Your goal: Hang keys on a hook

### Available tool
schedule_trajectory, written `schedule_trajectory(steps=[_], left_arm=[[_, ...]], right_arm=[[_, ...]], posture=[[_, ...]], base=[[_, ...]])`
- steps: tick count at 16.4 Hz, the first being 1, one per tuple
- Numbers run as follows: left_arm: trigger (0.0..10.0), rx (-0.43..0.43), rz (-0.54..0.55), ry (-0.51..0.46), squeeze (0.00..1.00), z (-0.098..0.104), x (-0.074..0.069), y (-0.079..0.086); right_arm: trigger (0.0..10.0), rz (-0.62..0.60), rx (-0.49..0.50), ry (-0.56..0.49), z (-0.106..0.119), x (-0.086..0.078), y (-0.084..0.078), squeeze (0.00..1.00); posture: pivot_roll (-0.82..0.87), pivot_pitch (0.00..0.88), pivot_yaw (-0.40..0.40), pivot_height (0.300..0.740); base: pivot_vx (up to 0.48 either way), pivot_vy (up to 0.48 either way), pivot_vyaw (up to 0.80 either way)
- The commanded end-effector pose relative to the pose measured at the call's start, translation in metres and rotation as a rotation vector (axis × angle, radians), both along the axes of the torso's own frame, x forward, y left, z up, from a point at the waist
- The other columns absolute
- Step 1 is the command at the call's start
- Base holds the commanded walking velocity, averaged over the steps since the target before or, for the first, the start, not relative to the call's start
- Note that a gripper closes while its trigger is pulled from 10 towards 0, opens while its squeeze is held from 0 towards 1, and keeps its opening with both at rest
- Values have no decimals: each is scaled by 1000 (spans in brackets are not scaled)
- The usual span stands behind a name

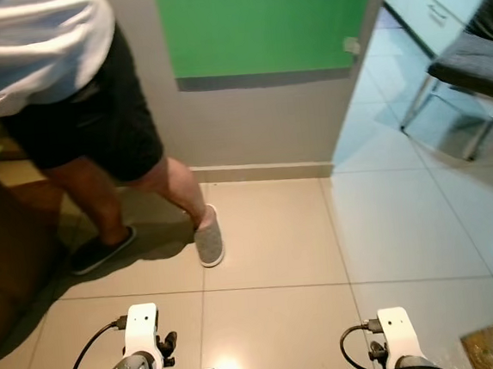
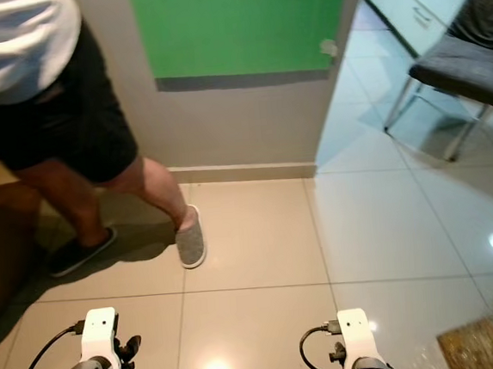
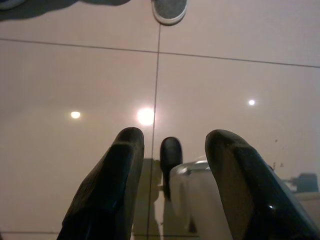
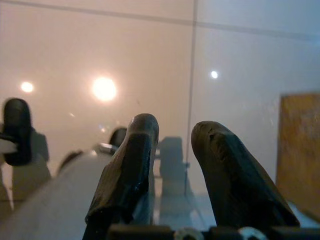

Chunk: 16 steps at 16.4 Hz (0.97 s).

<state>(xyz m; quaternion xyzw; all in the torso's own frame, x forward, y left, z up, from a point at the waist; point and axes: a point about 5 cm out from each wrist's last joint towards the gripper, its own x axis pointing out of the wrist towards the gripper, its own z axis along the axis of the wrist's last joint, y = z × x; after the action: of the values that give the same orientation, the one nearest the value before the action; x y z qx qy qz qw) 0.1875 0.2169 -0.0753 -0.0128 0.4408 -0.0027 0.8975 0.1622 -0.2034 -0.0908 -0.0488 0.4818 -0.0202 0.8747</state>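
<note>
Left hand (image 3: 170, 145) hangs over the beige tiled floor (image 1: 388, 224), fingers apart, holding nothing | right hand (image 4: 175, 135) likewise low, fingers slightly parted, empty | person in dark shorts (image 1: 94, 120) and grey slippers (image 1: 209, 238) stands ahead left by the grey wall with green panel (image 1: 267, 23) | keys, hook: cannot tell where.

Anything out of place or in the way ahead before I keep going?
Nothing looks spilled or broken. A person stands close ahead on the left, one grey slipper on the tiles. Both grippers, left and right, hang low, open and empty. I cannot make out keys or a hook.
</note>
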Motion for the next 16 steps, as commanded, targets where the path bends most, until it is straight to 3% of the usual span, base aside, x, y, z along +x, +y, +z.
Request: schedule_trajectory(steps=[1,7,10,14,16], left_arm=[[10000,-6,-29,10,0,-2,-2,-4],[10000,-44,-24,-1,0,-1,3,-11],[10000,-53,-32,-10,0,0,5,-14],[10000,-73,-56,-27,0,2,8,-18],[10000,-75,-65,-35,0,3,10,-20]], right_arm=[[10000,2,-1,-6,1,1,-1,0],[10000,29,-31,-18,5,12,0,0],[10000,40,-14,-45,7,15,0,0],[10000,112,-86,-5,5,10,-4,0],[10000,101,-72,-9,4,9,-4,0]], posture=[[68,8,-15,740],[67,21,-27,740],[65,23,-21,740],[59,34,-15,740],[62,41,-16,740]], base=[[0,0,800],[0,0,232],[289,0,750],[358,0,600],[360,0,800]])
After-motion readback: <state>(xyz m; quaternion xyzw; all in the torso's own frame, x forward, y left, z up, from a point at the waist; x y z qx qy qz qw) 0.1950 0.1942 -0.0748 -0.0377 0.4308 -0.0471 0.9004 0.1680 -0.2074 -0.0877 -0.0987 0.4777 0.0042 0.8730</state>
